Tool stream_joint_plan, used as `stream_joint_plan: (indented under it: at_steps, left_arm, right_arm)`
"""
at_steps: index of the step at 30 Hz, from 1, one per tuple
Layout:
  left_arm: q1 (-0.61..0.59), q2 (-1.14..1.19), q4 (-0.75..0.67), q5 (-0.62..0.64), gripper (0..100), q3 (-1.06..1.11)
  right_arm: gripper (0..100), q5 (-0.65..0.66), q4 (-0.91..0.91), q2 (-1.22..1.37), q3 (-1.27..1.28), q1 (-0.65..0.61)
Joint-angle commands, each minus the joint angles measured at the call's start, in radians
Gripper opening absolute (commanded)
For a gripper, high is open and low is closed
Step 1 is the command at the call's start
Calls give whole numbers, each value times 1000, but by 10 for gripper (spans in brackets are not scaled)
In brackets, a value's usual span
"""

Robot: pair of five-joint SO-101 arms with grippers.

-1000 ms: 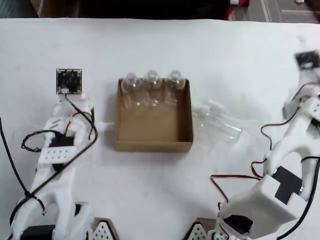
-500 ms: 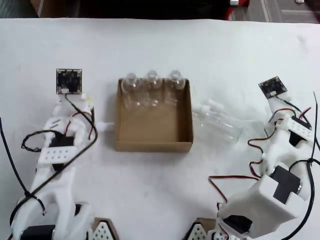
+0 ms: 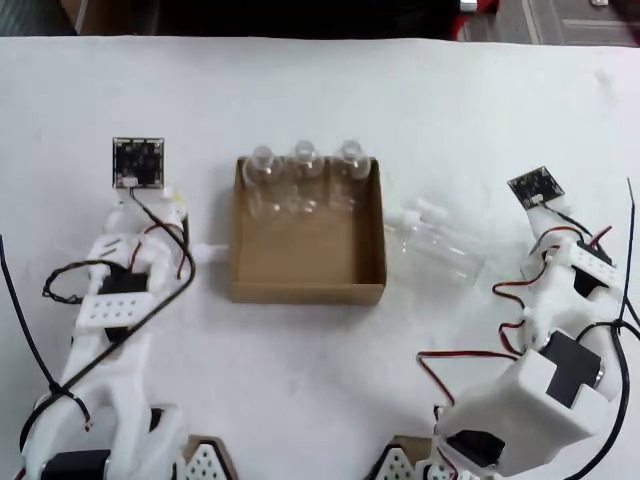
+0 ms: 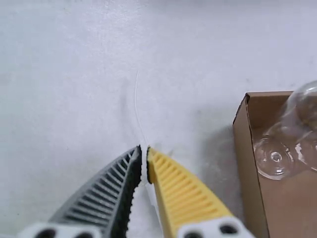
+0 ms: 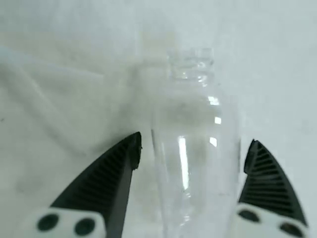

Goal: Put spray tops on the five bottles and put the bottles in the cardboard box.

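The right gripper (image 5: 193, 148) is holding its two black fingers (image 5: 124, 168) spread wide and released, one on each side of a clear plastic bottle (image 5: 195, 144). The bottle is lying on its side on the white table (image 5: 277, 59). A narrow gap is showing between each fingertip and the bottle's wall, so the fingers are flanking the bottle and not clasping it. The bottle's threaded neck is pointing away from the gripper.

The left gripper (image 4: 143, 154) is keeping its grey finger (image 4: 111, 191) and yellow finger (image 4: 181, 193) clenched, tips pinching the thin tube of a spray top. It is hanging over bare table, near one corner of the open brown cardboard box (image 4: 246, 148).

In the high view, the box is sitting near the middle of the table. Two clear bottles (image 3: 437, 240) are lying on their sides close together at 3 o'clock from the box, just beside its wall. I cannot tell which of the two is the one between the right fingers. The right arm (image 3: 560, 300) is standing at about 4 o'clock from this pair. The left arm (image 3: 120, 290) is standing at 9 o'clock from the box.

Inside the box, three more clear bottles (image 3: 303, 165) are standing upright in a row against its 12 o'clock wall.
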Motion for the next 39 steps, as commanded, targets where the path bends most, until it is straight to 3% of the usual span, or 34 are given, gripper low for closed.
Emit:
stream_joint_plan:
  at_steps: [1,12,17,22,27,32,39]
  left_arm:
    - [8,-5,-29,-11,20,-26]
    - [8,-5,-29,-11,20,-28]
    - [8,-5,-31,-11,20,-28]
    - [10,-5,-31,-11,20,-28]
    - [10,-5,-31,-11,20,-28]
    - [8,-5,-31,-11,20,-28]
    - [8,-5,-31,-11,20,-28]
  right_arm:
    - [290,5,-21,-62,-6,-8]
    - [290,3,2,-67,-12,-22]
    - [282,3,156,-150,-20,-45]
    - [198,2,361,-328,-64,-101]
    - [161,-57,403,-410,-120,-125]
    - [176,-140,426,-325,-250,-124]
    - [173,-144,636,-21,-617,-177]
